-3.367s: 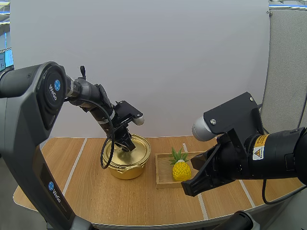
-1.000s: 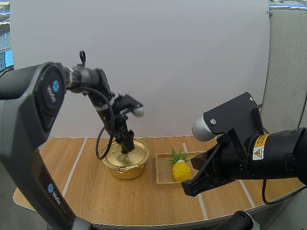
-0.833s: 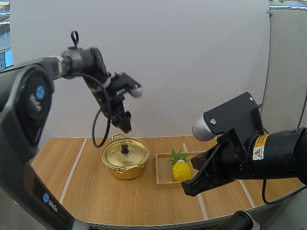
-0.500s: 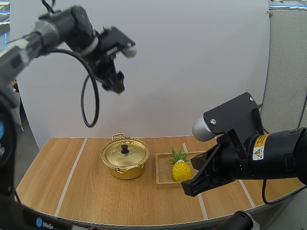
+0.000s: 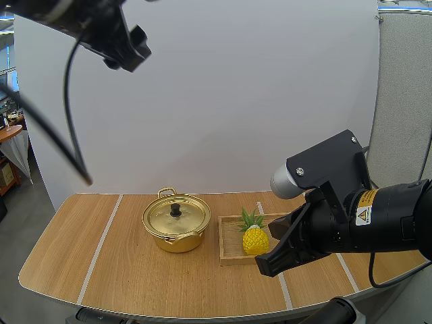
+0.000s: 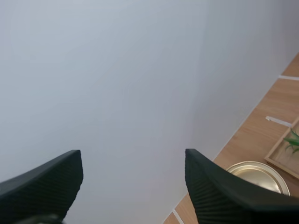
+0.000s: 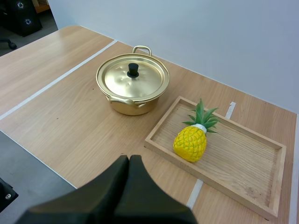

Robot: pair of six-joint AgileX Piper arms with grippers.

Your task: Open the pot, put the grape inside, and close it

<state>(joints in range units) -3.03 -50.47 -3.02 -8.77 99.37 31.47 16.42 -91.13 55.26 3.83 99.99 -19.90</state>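
The gold pot (image 5: 177, 226) stands on the table with its lid on, black knob (image 5: 175, 210) upright. My left gripper (image 5: 123, 62) hangs high above the table's left side, far from the pot, its fingers apart and empty. In the left wrist view the open left gripper (image 6: 133, 156) faces the white wall, with the pot (image 6: 259, 173) far below. My right gripper (image 5: 262, 268) hovers near the table's front right, shut as one dark wedge. The right wrist view has the right gripper (image 7: 129, 159) in front of the pot (image 7: 133, 86) and its knob (image 7: 133, 70).
A wooden tray (image 5: 231, 251) lies to the right of the pot with a yellow toy pineapple (image 5: 255, 237) on it. The tray (image 7: 243, 154) and pineapple (image 7: 190, 140) are just beyond my right gripper. Bare table lies left of and in front of the pot.
My left gripper has lifted off the pot lid's knob and swung up and to the left, open and empty. The lid stays on the pot. The right arm is still.
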